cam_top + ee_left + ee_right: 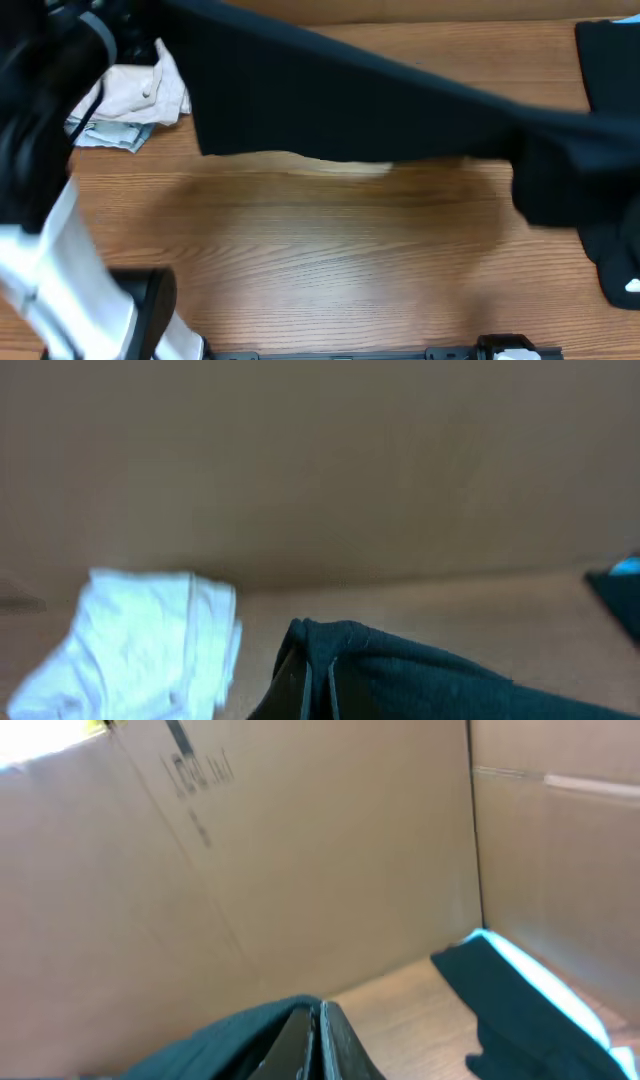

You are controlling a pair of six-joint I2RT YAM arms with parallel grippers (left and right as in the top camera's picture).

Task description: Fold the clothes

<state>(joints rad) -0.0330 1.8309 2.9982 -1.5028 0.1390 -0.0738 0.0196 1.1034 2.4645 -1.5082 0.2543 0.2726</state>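
Left arm [45,235], T-shirt [350,100], apparently crumpled cloth [140,92]

I see the black T-shirt [360,100] stretched wide, sagging, from eleven to three o'clock; another black garment [610,55] lies at two o'clock.
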